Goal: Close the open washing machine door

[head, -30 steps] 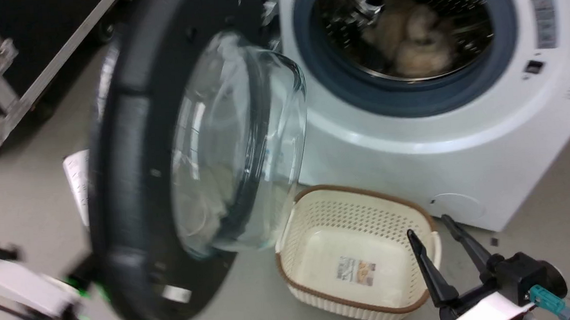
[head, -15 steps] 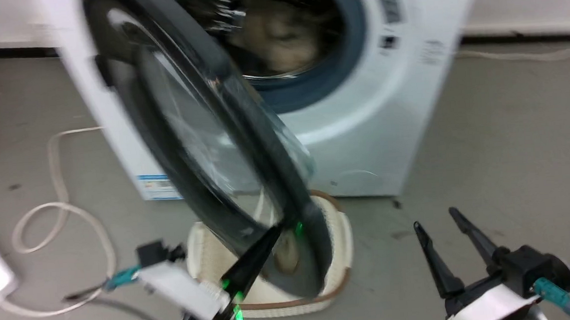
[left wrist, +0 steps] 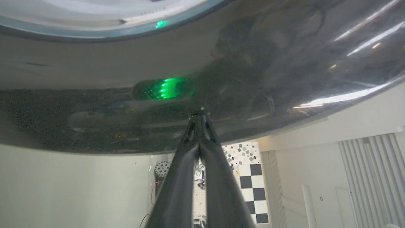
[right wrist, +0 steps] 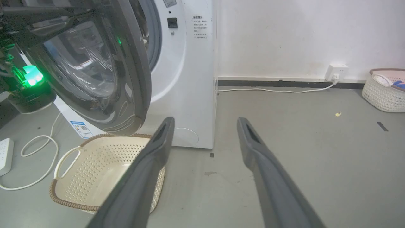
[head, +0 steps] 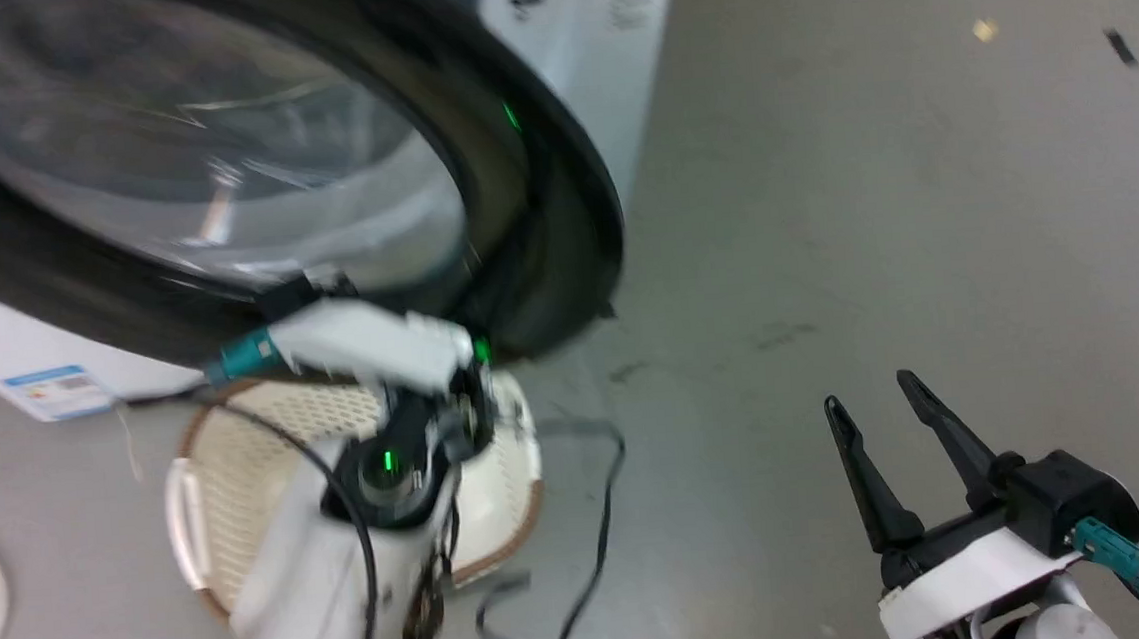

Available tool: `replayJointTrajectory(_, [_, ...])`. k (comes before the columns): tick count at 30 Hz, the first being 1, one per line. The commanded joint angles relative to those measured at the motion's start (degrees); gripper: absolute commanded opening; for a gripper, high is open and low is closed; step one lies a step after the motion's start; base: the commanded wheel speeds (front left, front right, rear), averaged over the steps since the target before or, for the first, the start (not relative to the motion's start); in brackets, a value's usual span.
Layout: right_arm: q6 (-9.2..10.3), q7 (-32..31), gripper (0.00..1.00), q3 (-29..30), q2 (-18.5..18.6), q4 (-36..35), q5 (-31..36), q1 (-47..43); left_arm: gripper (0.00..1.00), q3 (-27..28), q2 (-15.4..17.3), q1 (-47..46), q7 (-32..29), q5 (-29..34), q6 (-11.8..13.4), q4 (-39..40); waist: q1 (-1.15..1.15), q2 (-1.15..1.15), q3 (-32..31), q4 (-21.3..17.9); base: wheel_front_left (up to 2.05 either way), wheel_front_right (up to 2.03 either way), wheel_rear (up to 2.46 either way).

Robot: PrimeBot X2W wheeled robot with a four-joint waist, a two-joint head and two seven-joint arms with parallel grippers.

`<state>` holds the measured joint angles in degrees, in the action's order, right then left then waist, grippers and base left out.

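The washing machine door, black-rimmed with a clear glass bowl, stands partly swung toward the white machine, with a gap still showing at its free edge. In the left wrist view my left gripper is shut, its fingers pressed together, and its tips touch the door's glossy black outer face. My left arm reaches up under the door's lower rim. My right gripper hangs open over bare floor, well right of the door, holding nothing.
A cream perforated basket sits on the floor under the door, below my left arm. A grey cable loops beside it. A power strip and white cord lie far left. Another basket stands by the wall.
The head camera has swung right and down. The door has swung further toward the machine, and my left gripper now presses on its outer face. The right gripper stays open.
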<state>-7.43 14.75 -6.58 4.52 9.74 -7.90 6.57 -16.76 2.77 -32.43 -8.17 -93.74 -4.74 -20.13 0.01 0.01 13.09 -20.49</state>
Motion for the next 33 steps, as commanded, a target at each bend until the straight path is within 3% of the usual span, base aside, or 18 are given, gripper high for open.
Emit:
replayJointTrajectory(1, [-0.06,0.25,1.0,-0.1,-0.43,-0.06,-0.38,0.88,0.0,-0.13,0.11,-1.32,0.64,-0.35,-0.39,-0.75,-0.01,-0.01,2.51,-2.52,0.0,0.0,0.0])
replayJointTrajectory(7, [-0.06,0.25,1.0,-0.12,-0.96,0.23,-0.47,1.4,0.0,-2.29,0.11,-10.5,6.17,-3.67,-1.91,-11.4,-0.01,-0.01,2.91,-2.62,0.0,0.0,0.0])
replayJointTrajectory(11, [-0.06,0.25,1.0,-0.04,-1.03,0.25,-0.14,1.11,0.0,-4.07,0.11,-10.87,6.48,-4.0,-2.46,-13.5,-0.01,-0.01,1.84,-1.15,0.0,0.0,0.0])
replayJointTrajectory(13, [-0.06,0.25,1.0,0.07,-1.02,0.19,0.16,0.75,0.05,-5.19,0.11,-9.78,6.67,-3.15,-2.64,-13.85,-0.01,-0.01,0.72,0.08,0.0,0.0,0.0])
replayJointTrajectory(14, [-0.06,0.25,1.0,0.15,-0.98,0.12,0.33,0.53,0.38,-5.65,0.18,-8.93,7.02,-2.29,-2.68,-13.28,-0.01,-0.01,0.07,0.74,0.0,0.0,0.0])
replayJointTrajectory(15, [-0.06,0.25,1.0,0.44,-0.72,-0.19,0.49,0.0,1.0,-6.6,0.78,-6.23,8.14,-0.16,-2.71,-10.9,-0.01,-0.01,-1.38,2.33,0.0,0.0,0.0])
replayJointTrajectory(21, [-0.06,0.25,1.0,1.83,0.11,-0.82,0.91,-2.08,1.0,-10.42,4.49,3.72,11.11,6.12,-2.73,-2.51,-0.01,-0.01,-5.28,7.01,0.0,0.0,0.0])
replayJointTrajectory(27, [-0.06,0.25,1.0,3.33,0.28,-1.48,0.71,-4.69,1.0,-13.9,13.53,14.05,21.13,20.08,-2.74,3.93,-0.01,-0.01,-9.21,13.04,0.0,0.0,0.0])
replayJointTrajectory(30, [-0.06,0.25,1.0,3.65,0.42,-2.17,0.79,-5.8,1.0,-11.31,16.27,17.22,23.02,30.0,-2.03,5.01,-0.01,-0.01,-10.66,15.74,0.0,0.0,0.0])
replayJointTrajectory(33, [-0.06,0.25,1.0,4.06,0.46,-3.11,0.83,-6.72,1.0,-2.76,15.79,20.77,23.13,44.75,2.66,9.63,-0.01,-0.01,-11.65,18.09,0.0,0.0,0.0])
